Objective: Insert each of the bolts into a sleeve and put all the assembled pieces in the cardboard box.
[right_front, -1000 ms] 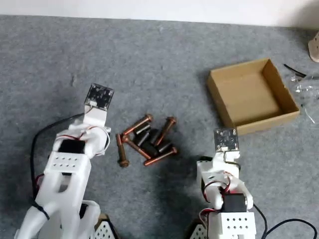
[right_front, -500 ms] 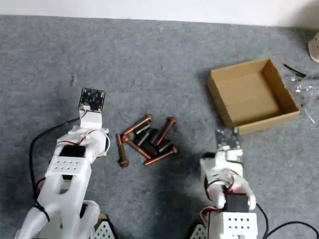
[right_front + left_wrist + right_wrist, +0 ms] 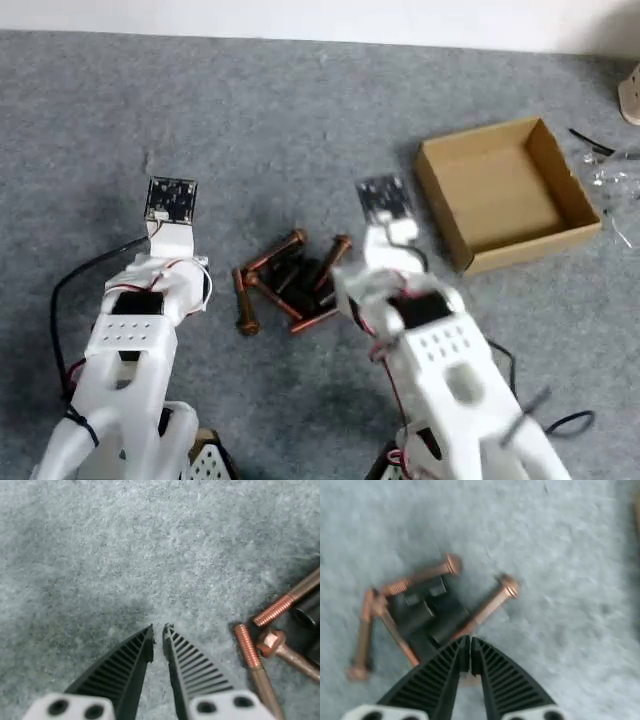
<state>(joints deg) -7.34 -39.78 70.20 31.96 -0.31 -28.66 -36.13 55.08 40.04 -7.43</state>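
Copper-coloured bolts [image 3: 274, 254] and black sleeves [image 3: 425, 611] are lying heaped on grey carpet [image 3: 300, 120], well apart from the cardboard box [image 3: 500, 195], while the left gripper [image 3: 158, 629] is hovering beside them and the right gripper [image 3: 470, 645] above, both with fingers together, empty.

Left wrist view:
- long bolt [image 3: 256, 672]: head end cut off by the picture's edge.
- threaded bolt [image 3: 285, 605] and hex-headed bolt [image 3: 272, 642]: one end of each cut off the same way.
- black sleeve [image 3: 310, 614]: a corner only.

High view:
- bolt pile [image 3: 275, 292]: the side toward the cardboard box [image 3: 505, 190] is covered by the blurred right arm [image 3: 425, 330]. Sleeve count cannot be told.
- beige item [image 3: 631, 95], bench's far right corner: cut off, kind unknown.
- clear scraps [image 3: 610, 175]: too small to name.

Right wrist view:
- slanting bolt [image 3: 487, 605]: threaded end hidden behind the right gripper [image 3: 469, 642].
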